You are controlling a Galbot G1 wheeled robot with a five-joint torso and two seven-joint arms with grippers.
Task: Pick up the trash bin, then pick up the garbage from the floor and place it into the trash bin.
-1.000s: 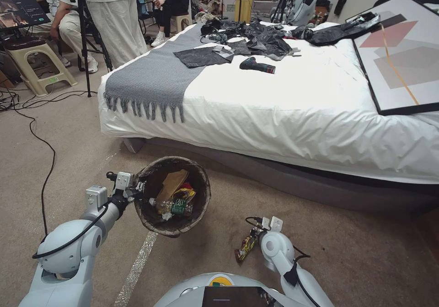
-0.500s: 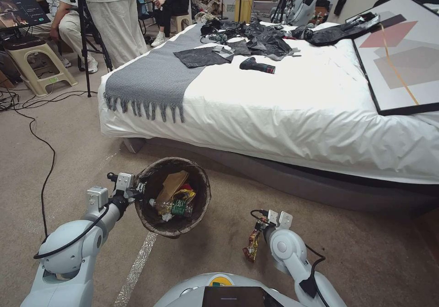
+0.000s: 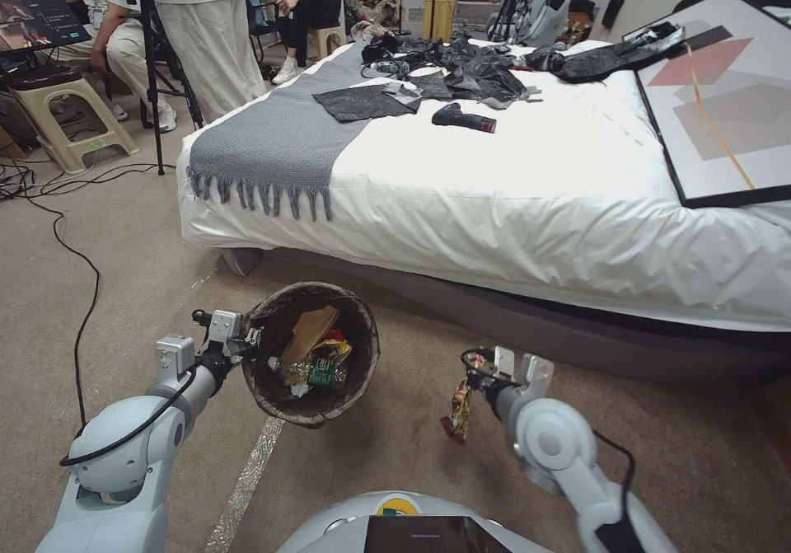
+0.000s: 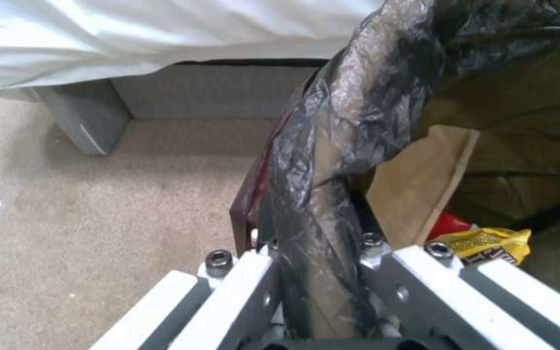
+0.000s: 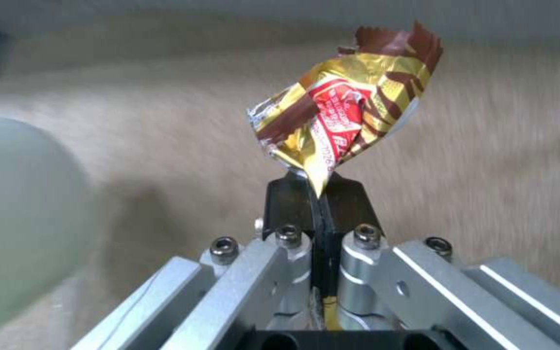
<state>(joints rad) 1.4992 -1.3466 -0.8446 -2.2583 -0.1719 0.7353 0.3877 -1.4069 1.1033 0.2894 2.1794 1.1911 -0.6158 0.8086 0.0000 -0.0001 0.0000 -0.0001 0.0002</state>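
The trash bin, lined with a dark bag, hangs tilted just above the floor in front of the bed. My left gripper is shut on its near-left rim; the left wrist view shows the bagged rim pinched in my left gripper. Inside lie a brown paper bag, a yellow packet and a green-labelled bottle. To the bin's right, my right gripper is shut on one piece of garbage, a gold, brown and red wrapper dangling off the carpet. The right wrist view shows that wrapper gripped by its corner.
The bed with its grey base runs close behind both grippers. A framed picture and dark bags lie on it. A black cable trails over the carpet at left, a pale tape strip below the bin. A stool stands far left.
My right gripper has risen and moved right and toward the bed, carrying the wrapper off the carpet. The left arm and the bin have stayed put.
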